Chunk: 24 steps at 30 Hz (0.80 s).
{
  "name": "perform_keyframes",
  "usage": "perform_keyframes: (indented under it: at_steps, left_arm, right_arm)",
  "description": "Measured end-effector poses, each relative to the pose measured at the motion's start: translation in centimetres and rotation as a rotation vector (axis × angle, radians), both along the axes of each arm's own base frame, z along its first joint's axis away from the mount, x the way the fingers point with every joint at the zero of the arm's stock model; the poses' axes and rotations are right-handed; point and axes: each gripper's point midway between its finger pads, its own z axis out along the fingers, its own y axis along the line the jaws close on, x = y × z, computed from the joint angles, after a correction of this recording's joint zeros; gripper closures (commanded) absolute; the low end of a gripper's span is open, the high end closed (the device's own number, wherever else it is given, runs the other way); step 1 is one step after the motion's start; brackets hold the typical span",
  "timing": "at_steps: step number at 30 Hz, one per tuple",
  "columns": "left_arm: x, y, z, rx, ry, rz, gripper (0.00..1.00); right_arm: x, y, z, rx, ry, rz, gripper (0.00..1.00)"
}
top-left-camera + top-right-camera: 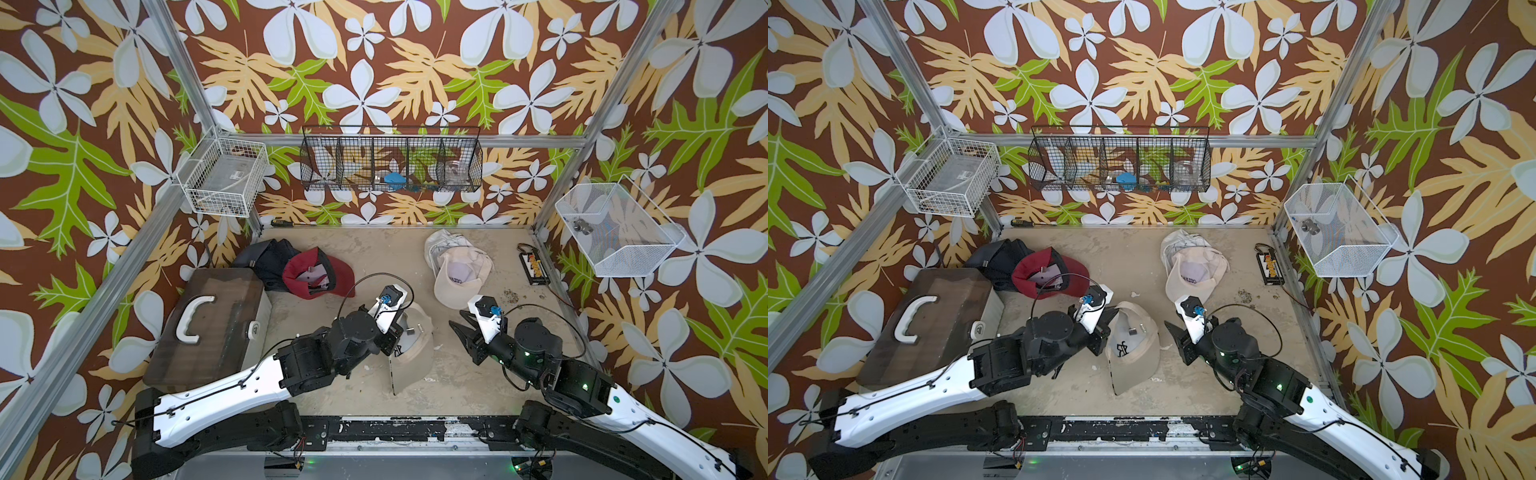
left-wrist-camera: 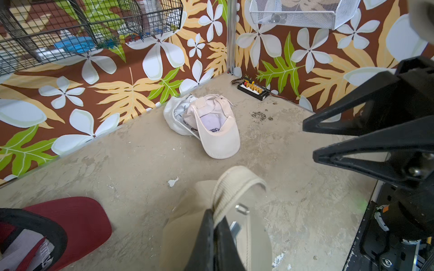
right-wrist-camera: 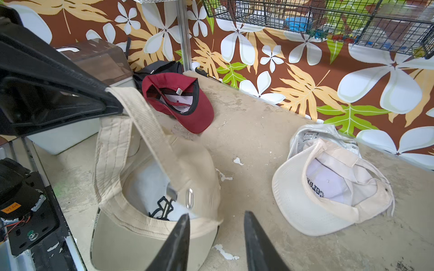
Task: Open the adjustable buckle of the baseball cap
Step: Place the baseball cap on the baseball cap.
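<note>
Gritty tabletop (image 1: 1133,257): left gripper (image 3: 114,102) pinches the strap (image 3: 150,131); buckle (image 1: 1133,331) sits nine o'clock from my parted, empty right gripper (image 1: 1172,332).

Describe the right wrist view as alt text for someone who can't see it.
The left gripper pinches the raised strap of an upside-down beige cap. The right gripper, jaws open, hovers near its buckle; a red cap and white caps lie beyond.
</note>
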Motion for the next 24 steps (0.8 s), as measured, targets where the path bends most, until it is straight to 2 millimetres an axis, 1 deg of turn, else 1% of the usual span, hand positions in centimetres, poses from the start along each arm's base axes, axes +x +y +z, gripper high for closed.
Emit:
perform_keyframes:
  at_steps: [7,12,16,20,24]
  left_arm:
    - [2.7,0.4,-1.7,-0.005,0.037,0.033,1.00]
    - [4.3,0.4,-2.2,-0.014,0.060,0.045,1.00]
    - [6.2,0.7,-1.6,-0.030,0.063,0.072,1.00]
    - [8.1,0.8,-0.8,-0.041,0.065,0.096,1.00]
    - [10.2,1.2,0.8,-0.046,0.046,0.118,1.00]
  right_arm:
    - [-0.4,-1.1,0.0,0.022,-0.015,-0.023,0.59]
    - [-0.6,-2.1,0.5,0.040,-0.034,-0.047,0.59]
    - [-0.8,-3.3,1.2,0.051,-0.056,-0.076,0.58]
    - [-0.9,-4.2,1.4,0.049,-0.074,-0.104,0.57]
    - [-1.1,-4.5,0.9,0.045,-0.075,-0.106,0.57]
